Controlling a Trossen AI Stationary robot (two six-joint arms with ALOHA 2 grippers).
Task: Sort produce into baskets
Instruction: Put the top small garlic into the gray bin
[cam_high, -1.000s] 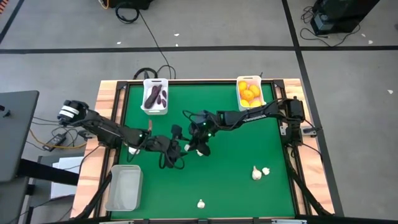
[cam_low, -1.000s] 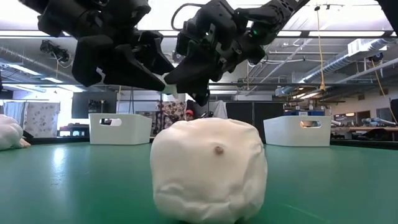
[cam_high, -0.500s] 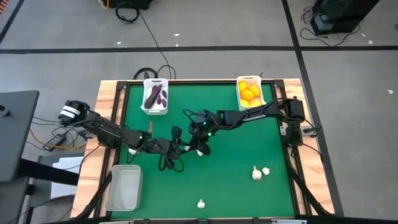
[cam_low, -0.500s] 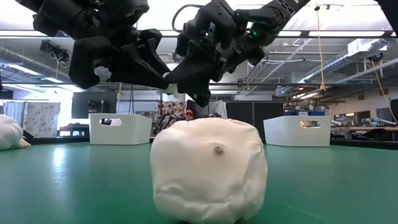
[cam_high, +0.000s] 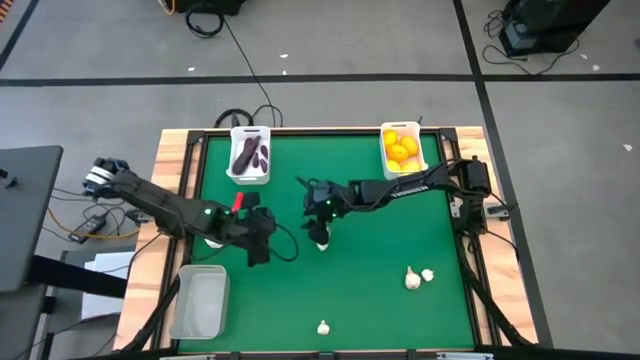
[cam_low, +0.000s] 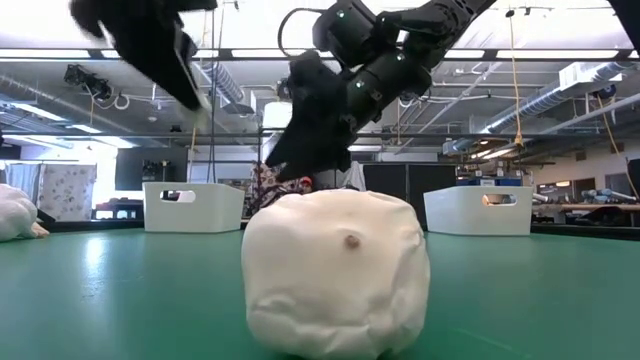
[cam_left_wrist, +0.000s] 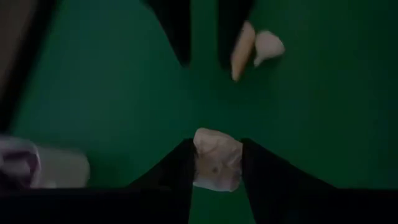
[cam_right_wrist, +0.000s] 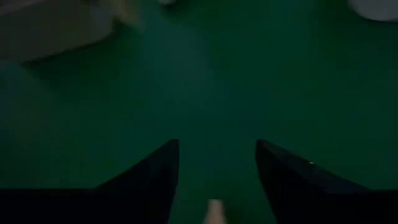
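Since a second ago the left gripper (cam_left_wrist: 214, 163) has pulled away from the right gripper (cam_right_wrist: 214, 163) toward the clear basket (cam_high: 200, 302), carrying a garlic bulb (cam_left_wrist: 216, 158) pinched between its closed fingers (cam_left_wrist: 267, 180). Right gripper fingers (cam_right_wrist: 287, 175) now stand apart with bare green mat (cam_high: 370, 280) between them, holding nothing. Beyond the left fingertips lie two more garlic pieces (cam_left_wrist: 268, 46). Eggplants (cam_high: 249, 155) and citrus (cam_high: 401, 148) sit in the white baskets (cam_high: 266, 172).
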